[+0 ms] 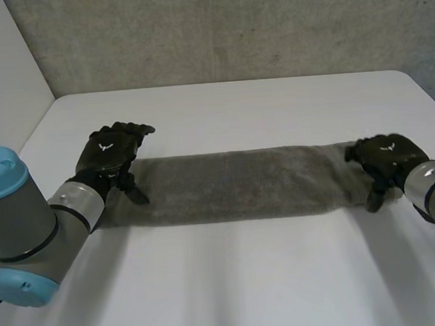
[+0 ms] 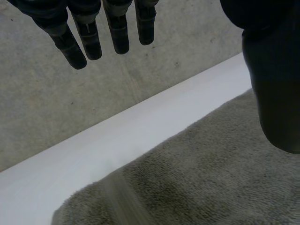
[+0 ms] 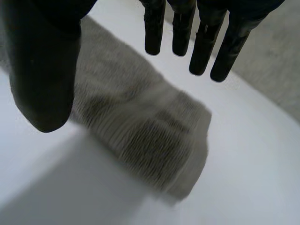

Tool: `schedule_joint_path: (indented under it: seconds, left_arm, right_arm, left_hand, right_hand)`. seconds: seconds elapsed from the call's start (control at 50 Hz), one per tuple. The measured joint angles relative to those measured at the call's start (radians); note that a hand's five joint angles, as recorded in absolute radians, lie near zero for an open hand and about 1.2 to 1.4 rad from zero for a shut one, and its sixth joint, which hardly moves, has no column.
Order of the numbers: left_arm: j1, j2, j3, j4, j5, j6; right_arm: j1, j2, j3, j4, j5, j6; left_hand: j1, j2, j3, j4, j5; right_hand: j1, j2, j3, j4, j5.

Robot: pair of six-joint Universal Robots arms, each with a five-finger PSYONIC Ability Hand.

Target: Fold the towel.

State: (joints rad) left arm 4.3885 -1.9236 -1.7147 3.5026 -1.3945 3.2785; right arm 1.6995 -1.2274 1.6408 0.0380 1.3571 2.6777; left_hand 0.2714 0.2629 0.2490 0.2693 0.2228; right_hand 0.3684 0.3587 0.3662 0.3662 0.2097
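Grey towel lies flat on the white counter as one long narrow strip (stacked layers show at its right end), running side to side between the two arms. At the strip's left end sits the left hand, palm down, partly over the towel's far corner, with the thumb angled across the cloth. In the left wrist view its fingers are straight and slightly spread. The thumb is held well apart from them and nothing is pinched between. Towel pile lies below the palm, with a bare band of counter past the fingertips. Cannot tell whether this hand touches the cloth.

At the strip's right end is the right hand, over the short edge. In the right wrist view its fingers are straight and close side by side, its thumb is well apart, and nothing is held. The towel's end lies below the gap between thumb and fingers, ribbed band showing. Contact with the cloth cannot be told here either.

Rough grey wall rises behind the counter. The left arm comes in at the near left, with a light-blue cap on its joint.
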Motion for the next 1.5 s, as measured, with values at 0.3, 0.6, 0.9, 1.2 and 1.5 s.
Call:
schedule_joint_path:
  seconds: [0.3,0.6,0.9,1.2,1.5]
  left_arm:
    - [0.001,-0.016,-0.019,0.018,0.002,0.001]
    - [-0.001,-0.007,-0.045,0.035,0.002,0.006]
    - [0.001,-0.001,-0.052,0.035,0.002,0.006]
    - [-0.001,0.002,-0.052,0.035,-0.005,0.005]
    - [0.000,0.006,-0.057,0.035,-0.009,0.005]
  right_arm:
    - [-0.057,0.152,0.011,-0.127,-0.031,-0.006]
    - [-0.119,0.192,-0.021,-0.254,0.041,-0.094]
    - [-0.300,0.178,-0.081,-0.264,0.101,-0.300]
    - [0.023,0.049,-0.232,-0.270,0.122,-0.219]
    - [0.623,0.254,-0.296,-0.361,0.023,-0.262]
  left_hand:
    - [0.000,0.000,0.000,0.000,0.000]
    - [0.000,0.000,0.000,0.000,0.000]
    - [0.000,0.000,0.000,0.000,0.000]
    - [0.000,0.000,0.000,0.000,0.000]
    - [0.000,0.000,0.000,0.000,0.000]
  right_hand:
    - [0.507,0.519,0.509,0.510,0.499]
    - [0.952,0.956,0.979,0.979,0.951]
    - [0.956,0.956,0.980,0.979,0.951]
    - [0.961,0.962,0.982,0.979,0.953]
    - [0.961,0.965,0.985,0.978,0.952]
